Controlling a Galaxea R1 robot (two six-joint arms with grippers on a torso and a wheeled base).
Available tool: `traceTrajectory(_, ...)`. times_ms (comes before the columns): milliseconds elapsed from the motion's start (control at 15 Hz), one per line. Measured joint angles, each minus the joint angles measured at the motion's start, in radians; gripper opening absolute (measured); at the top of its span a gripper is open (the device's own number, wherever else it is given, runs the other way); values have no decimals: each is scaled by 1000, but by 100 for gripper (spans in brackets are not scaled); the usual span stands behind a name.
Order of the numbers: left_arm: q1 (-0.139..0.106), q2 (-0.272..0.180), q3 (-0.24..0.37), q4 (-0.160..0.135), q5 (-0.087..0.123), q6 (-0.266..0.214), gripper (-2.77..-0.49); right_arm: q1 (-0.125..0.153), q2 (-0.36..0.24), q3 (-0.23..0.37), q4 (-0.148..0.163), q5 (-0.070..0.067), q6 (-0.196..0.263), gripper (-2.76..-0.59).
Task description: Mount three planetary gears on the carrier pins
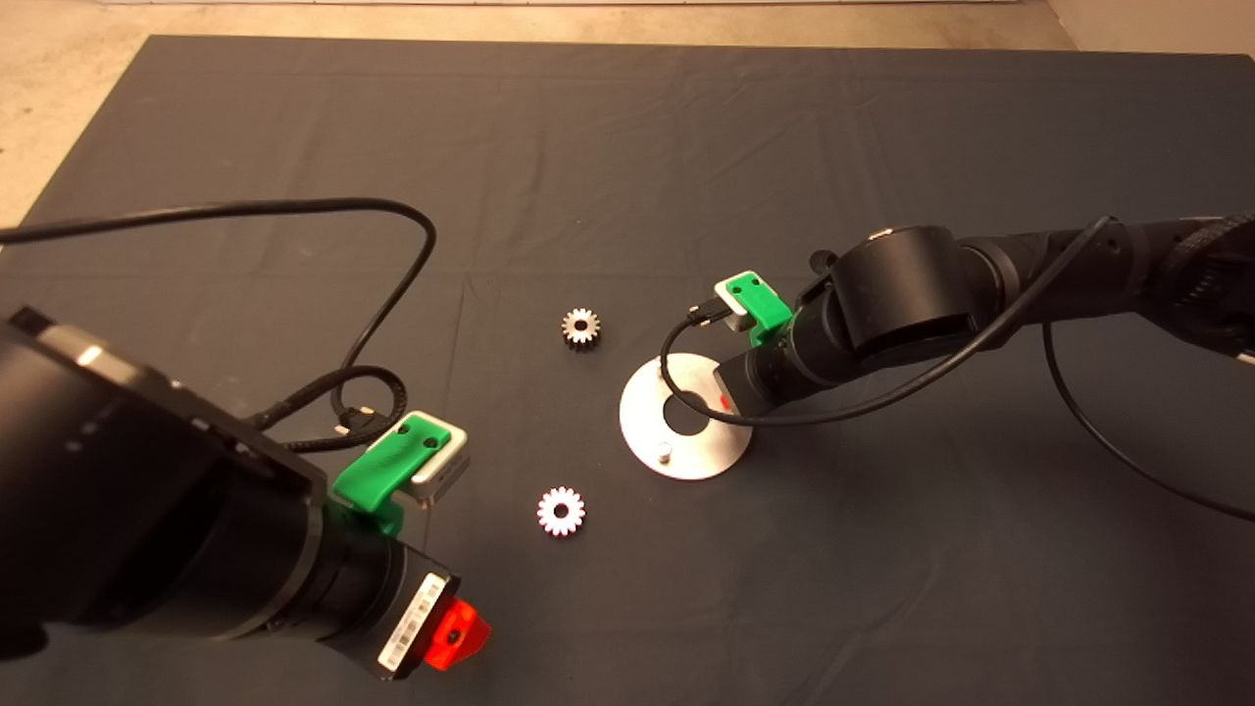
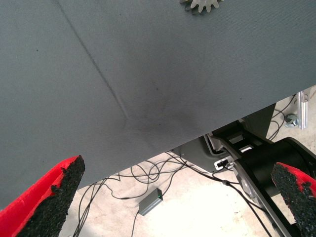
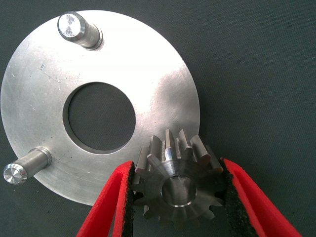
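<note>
A flat silver disc [image 1: 642,431] with a large centre hole lies on the mat right of centre. My right gripper [image 1: 727,398] hangs over its right side, shut on a planetary gear [image 3: 177,185]. The right wrist view shows its pads [image 3: 129,187] pressing both sides of the gear at the disc's rim [image 3: 44,94]. A silvery round face fills the bore. Two bare carrier pins [image 3: 74,27] [image 3: 19,170] stand on the disc; the third is hidden. Two loose gears lie on the mat, one behind-left of the disc [image 1: 580,327] and one front-left [image 1: 561,511]. My left gripper [image 1: 456,632] is open near the front edge.
Black cables loop over the mat beside the left arm [image 1: 392,284] and around the right wrist [image 1: 677,373]. The left wrist view looks past the mat's edge at floor cables and a metal frame [image 2: 237,153], with a gear at the picture's edge [image 2: 202,5].
</note>
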Motion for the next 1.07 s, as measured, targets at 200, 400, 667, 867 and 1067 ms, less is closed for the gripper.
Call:
traceTrajectory(200, 0, 0, 0, 0, 0, 0, -50, 0, 0, 0, 0, 0, 0, -234)
traceTrajectory(400, 0, 0, 0, 0, 0, 0, -50, 0, 0, 0, 0, 0, 0, -234)
traceTrajectory(667, 0, 0, 0, 0, 0, 0, -50, 0, 0, 0, 0, 0, 0, -234)
traceTrajectory(867, 0, 0, 0, 0, 0, 0, -50, 0, 0, 0, 0, 0, 0, -233)
traceTrajectory(1067, 0, 0, 0, 0, 0, 0, -50, 0, 0, 0, 0, 0, 0, -234)
